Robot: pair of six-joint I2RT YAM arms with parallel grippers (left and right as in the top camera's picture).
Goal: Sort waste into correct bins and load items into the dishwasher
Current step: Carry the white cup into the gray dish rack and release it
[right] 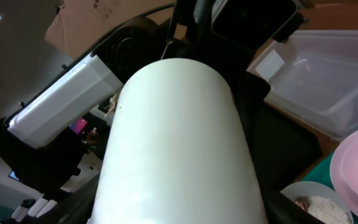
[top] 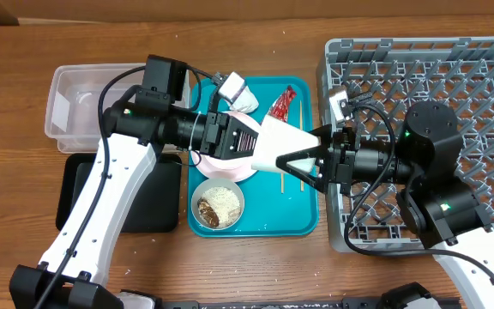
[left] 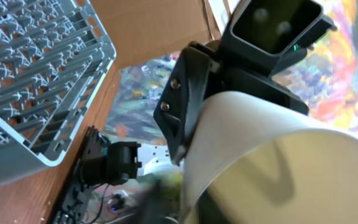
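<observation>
- One smooth, glossy white cup (top: 277,137), tapered in shape, lies on its side in the air over the teal tray (top: 303,219), between the two grippers.
- The left gripper (top: 256,142) is clamped on the cup's broader end, with its forearm reaching right across the tray.
- The right gripper (top: 303,163) faces it from the grey pegged dish rack (top: 487,69). Its black fingers are spread in a wide V at the cup's narrow end.
- Only the left wrist view shows the hollow mouth. The right wrist view shows the plain curved wall, the clear plastic tub (right: 328,93) and the bowl (right: 291,190) of rice.
</observation>
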